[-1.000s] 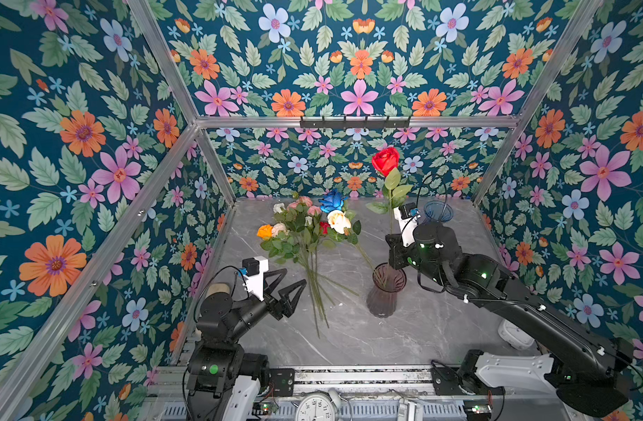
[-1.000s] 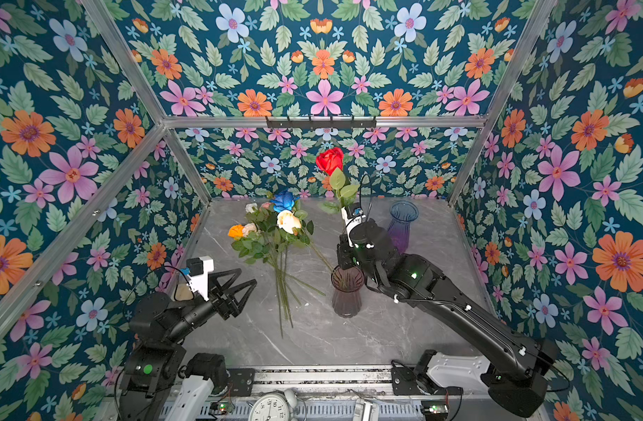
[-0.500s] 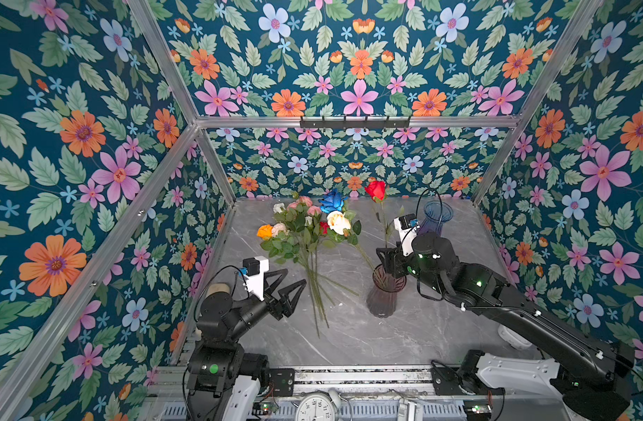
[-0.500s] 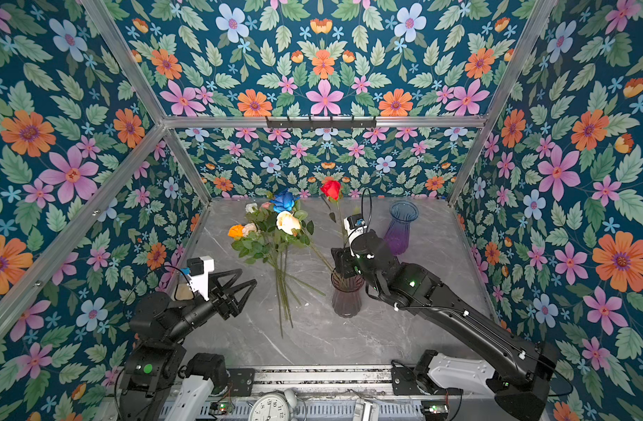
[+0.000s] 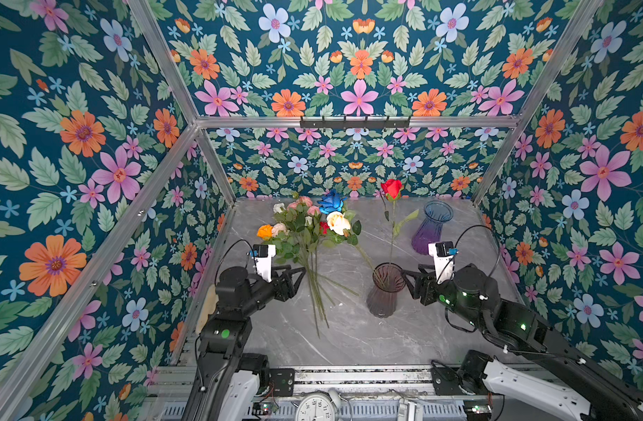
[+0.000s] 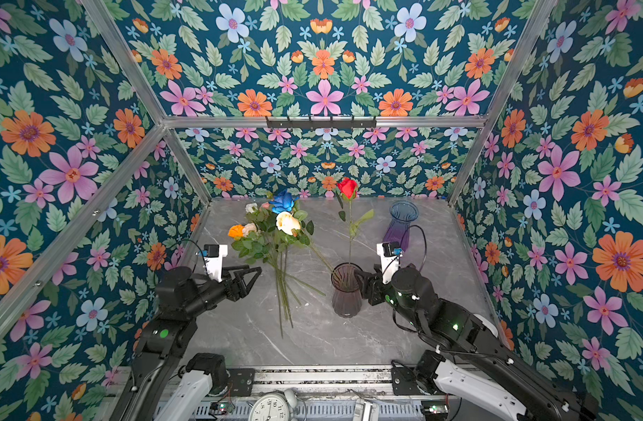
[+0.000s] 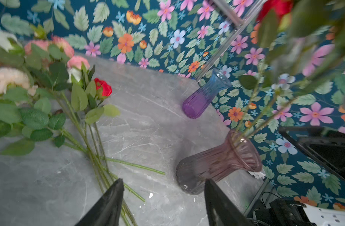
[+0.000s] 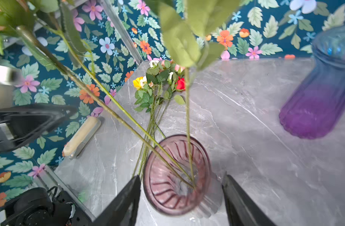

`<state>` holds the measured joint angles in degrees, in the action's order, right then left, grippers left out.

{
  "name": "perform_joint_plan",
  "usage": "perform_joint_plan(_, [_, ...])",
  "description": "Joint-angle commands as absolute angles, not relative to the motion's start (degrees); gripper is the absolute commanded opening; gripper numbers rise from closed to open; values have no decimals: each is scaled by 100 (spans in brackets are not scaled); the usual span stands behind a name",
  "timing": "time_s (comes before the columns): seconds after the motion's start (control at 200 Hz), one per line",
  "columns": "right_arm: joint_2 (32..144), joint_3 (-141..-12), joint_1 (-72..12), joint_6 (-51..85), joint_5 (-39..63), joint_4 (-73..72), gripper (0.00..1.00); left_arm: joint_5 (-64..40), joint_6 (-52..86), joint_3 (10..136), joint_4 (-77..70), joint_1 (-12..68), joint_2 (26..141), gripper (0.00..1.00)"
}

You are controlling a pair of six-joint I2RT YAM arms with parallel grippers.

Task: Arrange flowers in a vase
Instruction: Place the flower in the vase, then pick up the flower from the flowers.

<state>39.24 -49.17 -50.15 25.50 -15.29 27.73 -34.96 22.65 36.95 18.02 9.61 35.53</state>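
- Flowers [image 5: 305, 233]: most lie in a loose bunch on the table [image 5: 349, 339]. The heads point toward the back wall and the bare stem ends fan out toward the arms' bases, which leaves single stems open to a pick.
- Pink vase [image 5: 382, 299]: it stands upright mid-table. A red rose [image 5: 391, 188] stands near vertical in it, and at least two more stems lean over its rim toward the bunch. The narrow neck props them.
- Right end effector [image 5: 407, 283]: jaws wide and empty. In the right wrist view you see its fingers [image 8: 126, 197] either side of the vase's near rim. Whether they touch the glass cannot be told. Judgement: the rose is seated and this arm is free to back away.
- Left end effector [image 5: 300, 277]: jaws partly spread and empty, poised just beside the bunch's stem ends. Judgement: the next pick falls to it.
- Blue-and-purple vase [image 5: 431, 229]: no stems in it, near the back right, well apart from the work.
- Risk: crossed stems may drag their neighbours when you lift one. The leaning stems could tip the vase if it is knocked.
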Motion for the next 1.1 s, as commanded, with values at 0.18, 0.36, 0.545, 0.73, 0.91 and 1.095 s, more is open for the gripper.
perform_joint_plan(0.18, [3007,-3788,-5015,3129,-2267,3155,66,-2776,3371,2883,406,1018,4909,62])
perform_joint_plan(0.36, [2154,-2820,-5014,3573,-2216,3296,65,-2047,3745,2805,-578,1309,6132,51])
perform_joint_plan(0.545, [1650,-2066,-5013,3735,-2076,3566,63,-1417,3419,3699,-758,1395,7824,36])
perform_joint_plan(0.73, [1377,-1963,-5019,3457,-1710,3397,63,-792,3166,4411,-633,1393,8832,22])
perform_joint_plan(0.91, [1146,-1862,-5018,3338,-1533,3306,63,-784,3233,4709,-683,1448,9293,22])
perform_joint_plan(1.095, [978,-1814,-5018,3243,-1337,3272,63,-756,3331,4812,-756,1588,9408,24])
